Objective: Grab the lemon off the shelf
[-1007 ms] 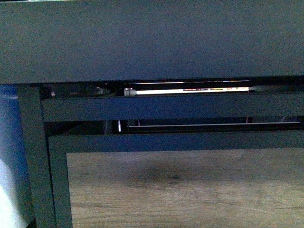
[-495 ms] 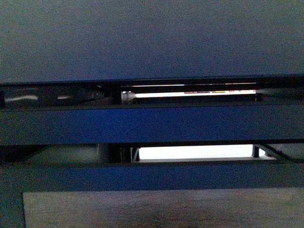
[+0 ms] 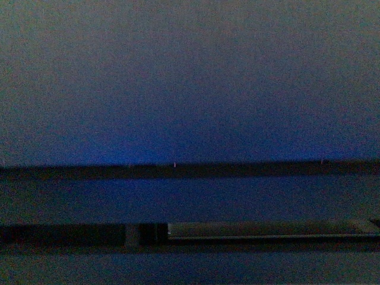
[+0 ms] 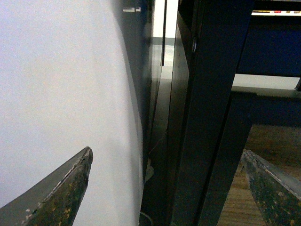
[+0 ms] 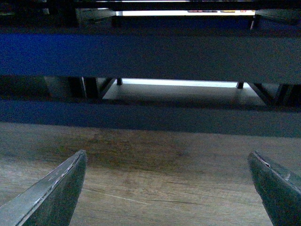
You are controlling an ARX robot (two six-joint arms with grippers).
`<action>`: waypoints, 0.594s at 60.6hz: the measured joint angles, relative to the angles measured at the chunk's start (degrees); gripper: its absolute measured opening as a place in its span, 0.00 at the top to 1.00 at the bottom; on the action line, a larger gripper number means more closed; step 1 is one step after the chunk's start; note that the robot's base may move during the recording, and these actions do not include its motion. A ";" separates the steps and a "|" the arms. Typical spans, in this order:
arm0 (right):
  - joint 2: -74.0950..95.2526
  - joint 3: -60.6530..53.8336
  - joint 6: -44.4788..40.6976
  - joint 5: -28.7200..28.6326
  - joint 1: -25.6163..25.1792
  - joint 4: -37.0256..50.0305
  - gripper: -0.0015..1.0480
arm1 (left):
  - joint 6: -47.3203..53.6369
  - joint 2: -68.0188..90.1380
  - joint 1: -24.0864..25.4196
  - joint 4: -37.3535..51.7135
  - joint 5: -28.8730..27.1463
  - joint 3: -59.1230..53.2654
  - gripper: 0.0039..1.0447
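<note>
Close up against the black metal tiered shelf (image 3: 190,196) in the dim, bluish front view: one broad flat matt face across the upper part, dark level rails below it, and a thin pale strip (image 3: 261,229) in a gap low down. In the right wrist view, the same shelf as two flat, smooth horizontal rails, one above the other, with short dark struts and bands of bright light behind them. In the left wrist view, as a square-edged black upright post with a rail running off from it.

Beside that post, a smooth white panel (image 4: 56,84), plain and without texture, curved along its edge, apart from the post with a dark gap between.

Under the shelf, a brown wood-grain floor (image 5: 150,183), streaked, with a darker patch near the lowest rail.

At the left gripper (image 4: 167,153): spread wide, gripping nothing, touching nothing. One of its dark wedge-shaped fingers (image 4: 61,197) before the white panel, the other before the wood-grain floor, the post between them. Worn and speckled on the inner faces.

At the right gripper (image 5: 167,154): likewise spread wide and bare, above the wood-grain floor, facing the lower rails. Grey tapering fingers (image 5: 51,197) with pale edges.

No telling where the yellow lemon lies: in none of the three views.
</note>
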 joint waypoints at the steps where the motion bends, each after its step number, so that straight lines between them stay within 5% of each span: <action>1: 0.00 0.00 0.00 0.00 0.00 0.00 0.02 | -0.02 0.00 0.00 0.00 0.00 0.00 0.07; 36: 0.00 0.02 0.00 0.00 0.00 0.00 0.02 | -0.02 0.00 0.00 0.00 -0.02 0.00 0.07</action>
